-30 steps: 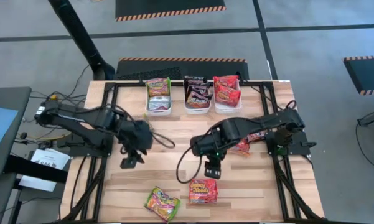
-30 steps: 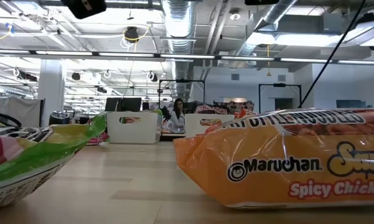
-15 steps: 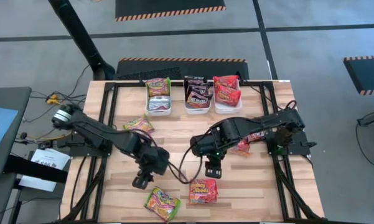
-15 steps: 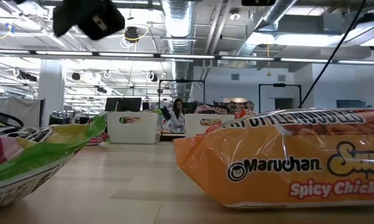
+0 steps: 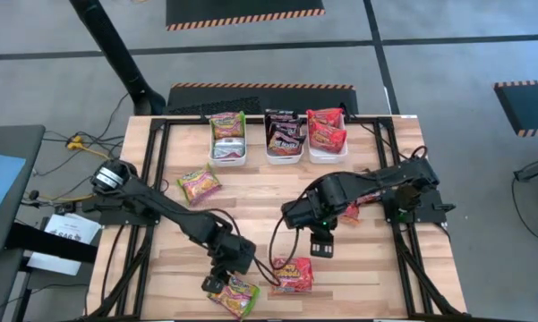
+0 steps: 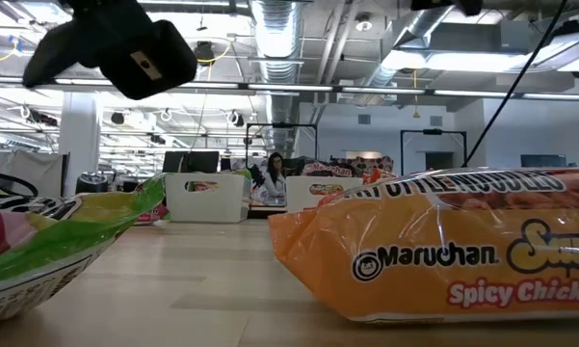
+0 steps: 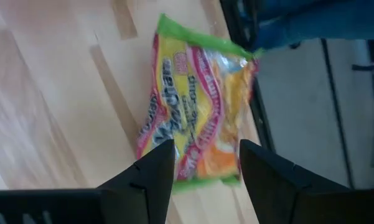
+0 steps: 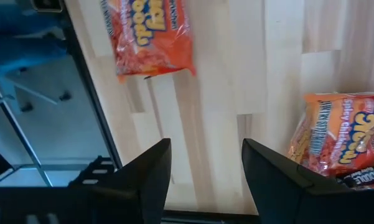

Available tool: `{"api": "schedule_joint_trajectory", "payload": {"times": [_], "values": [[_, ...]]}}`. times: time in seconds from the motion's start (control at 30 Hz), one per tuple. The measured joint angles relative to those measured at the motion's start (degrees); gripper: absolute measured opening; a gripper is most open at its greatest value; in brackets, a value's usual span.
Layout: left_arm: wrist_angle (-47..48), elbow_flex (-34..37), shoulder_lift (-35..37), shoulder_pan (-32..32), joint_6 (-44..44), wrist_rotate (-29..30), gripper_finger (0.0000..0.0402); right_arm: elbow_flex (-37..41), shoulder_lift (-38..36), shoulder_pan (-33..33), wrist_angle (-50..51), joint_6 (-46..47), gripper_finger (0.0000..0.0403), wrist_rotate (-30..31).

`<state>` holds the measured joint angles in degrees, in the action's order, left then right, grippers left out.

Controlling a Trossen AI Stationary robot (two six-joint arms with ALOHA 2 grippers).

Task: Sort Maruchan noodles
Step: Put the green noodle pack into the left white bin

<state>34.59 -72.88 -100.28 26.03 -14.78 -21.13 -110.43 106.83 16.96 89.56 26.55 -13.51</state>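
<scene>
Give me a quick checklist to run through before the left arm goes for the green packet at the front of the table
1. Left gripper open: ok, its fingers stand apart.
2. Left gripper lined up on the green-edged packet: ok, the packet lies between and just beyond the fingers in the left wrist view.
3. Packet free of neighbours: ok, the high view shows it apart from the orange packet, though close.
4. Packet's distance from the table edge: not ok, it lies very near the front edge.
5. Right gripper out of the way: cannot tell, it hangs open just behind the orange packet.
6. Left tub has room: cannot tell from the high view.
</scene>
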Motion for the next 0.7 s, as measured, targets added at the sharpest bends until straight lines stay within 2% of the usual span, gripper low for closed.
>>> {"api": "schedule_joint_trajectory", "payload": {"times": [0.17, 0.57, 0.7], "values": [[-2.5, 0.0, -2.3, 1.1, 0.5, 4.2, 0.0167, 0.0, -0.2, 1.6, 0.1, 0.0, 0.0222, -0.1], [-9.1, 0.0, -9.7, 1.4, 0.0, 1.6, 0.0167, 0.0, -0.2, 2.6, -0.2, 0.9, 0.0222, 0.0], [-8.2, 0.0, -10.9, 1.3, 0.0, 3.4, 0.0167, 0.0, -0.2, 2.5, -0.4, 0.9, 0.0222, 0.1]]}}
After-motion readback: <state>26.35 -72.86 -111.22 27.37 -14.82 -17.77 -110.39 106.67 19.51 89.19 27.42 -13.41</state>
